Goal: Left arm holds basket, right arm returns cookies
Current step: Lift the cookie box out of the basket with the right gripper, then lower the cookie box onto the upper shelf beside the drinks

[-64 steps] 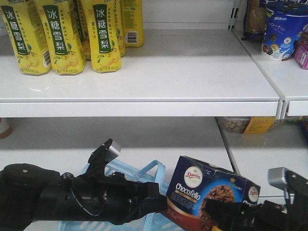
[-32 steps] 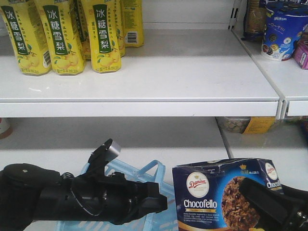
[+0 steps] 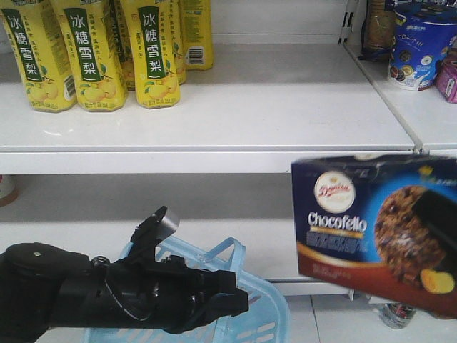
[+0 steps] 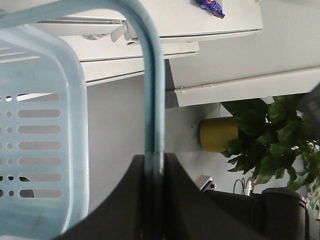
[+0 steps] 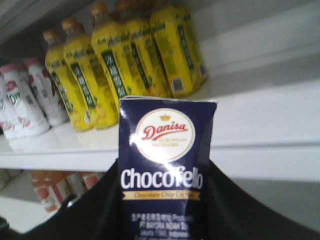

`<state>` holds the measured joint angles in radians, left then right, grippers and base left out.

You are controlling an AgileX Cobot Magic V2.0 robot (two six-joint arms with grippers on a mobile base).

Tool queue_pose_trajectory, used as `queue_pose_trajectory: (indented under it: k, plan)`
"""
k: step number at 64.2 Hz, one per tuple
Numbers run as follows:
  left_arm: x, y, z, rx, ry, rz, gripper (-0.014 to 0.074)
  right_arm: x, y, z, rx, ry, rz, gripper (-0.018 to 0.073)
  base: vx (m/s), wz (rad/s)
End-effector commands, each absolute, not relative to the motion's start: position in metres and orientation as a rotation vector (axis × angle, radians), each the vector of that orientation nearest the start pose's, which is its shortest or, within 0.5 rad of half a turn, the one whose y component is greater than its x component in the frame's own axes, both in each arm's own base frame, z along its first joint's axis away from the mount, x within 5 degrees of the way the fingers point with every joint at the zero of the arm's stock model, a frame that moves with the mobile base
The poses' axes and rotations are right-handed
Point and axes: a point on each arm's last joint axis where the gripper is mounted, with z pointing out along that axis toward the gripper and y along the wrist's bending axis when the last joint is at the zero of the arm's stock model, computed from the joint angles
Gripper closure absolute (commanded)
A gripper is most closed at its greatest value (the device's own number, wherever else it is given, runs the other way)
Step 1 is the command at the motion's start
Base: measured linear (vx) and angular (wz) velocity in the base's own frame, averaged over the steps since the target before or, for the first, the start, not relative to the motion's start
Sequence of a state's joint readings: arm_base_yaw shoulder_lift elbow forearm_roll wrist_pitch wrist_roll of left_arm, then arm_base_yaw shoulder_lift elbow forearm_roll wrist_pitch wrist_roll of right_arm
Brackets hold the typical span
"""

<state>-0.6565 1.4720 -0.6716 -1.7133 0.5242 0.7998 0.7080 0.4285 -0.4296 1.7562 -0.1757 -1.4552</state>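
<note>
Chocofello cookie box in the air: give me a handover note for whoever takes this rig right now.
Left gripper: shut on a thin loop handle of the light blue slotted plastic basket.
Right gripper: shut on the dark navy rectangular Chocofello cookie box, held in the air right of the basket, before the front edge of the white shelf.
Done: box out of basket.
Left: set it on a shelf and release; spot unclear.

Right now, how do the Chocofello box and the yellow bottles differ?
The Chocofello box is dark navy and rectangular; the yellow bottles are tall with green labels. The box hangs in the air, slightly tilted, in the right gripper; the bottles stand upright on the white shelf. Both show their printed fronts.
</note>
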Motion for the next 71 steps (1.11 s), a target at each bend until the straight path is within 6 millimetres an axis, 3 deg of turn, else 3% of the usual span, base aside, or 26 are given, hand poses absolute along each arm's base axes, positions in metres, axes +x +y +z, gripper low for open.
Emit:
queue_pose_trajectory:
  k: [1, 14, 31, 45, 61, 71]
  plan:
    - [0.193, -0.208, 0.236, 0.0, 2.417, -1.448, 0.0603, 0.079, 0.044, 0.363, -0.182, 1.425, 0.624, 0.0288, 0.0, 0.0]
    - [0.193, -0.208, 0.236, 0.0, 2.417, -1.448, 0.0603, 0.093, 0.035, 0.411, -0.102, 1.376, 0.41, 0.0288, 0.0, 0.0]
    - [0.193, -0.208, 0.236, 0.0, 2.417, -1.448, 0.0603, 0.15, 0.074, 0.438, -0.202, 1.397, 0.145, 0.0288, 0.0, 0.0]
    - [0.193, -0.208, 0.236, 0.0, 2.417, -1.448, 0.0603, 0.207, 0.104, 0.431, -0.106, 1.5, -0.044, 0.0288, 0.0, 0.0]
    - [0.193, -0.208, 0.236, 0.0, 2.417, -1.448, 0.0603, 0.247, 0.138, 0.398, -0.1, 1.64, -0.03, 0.0288, 0.0, 0.0]
    - [0.193, -0.208, 0.236, 0.0, 2.417, -1.448, 0.0603, 0.265, 0.146, 0.378, -0.104, 1.696, -0.046, 0.0288, 0.0, 0.0]
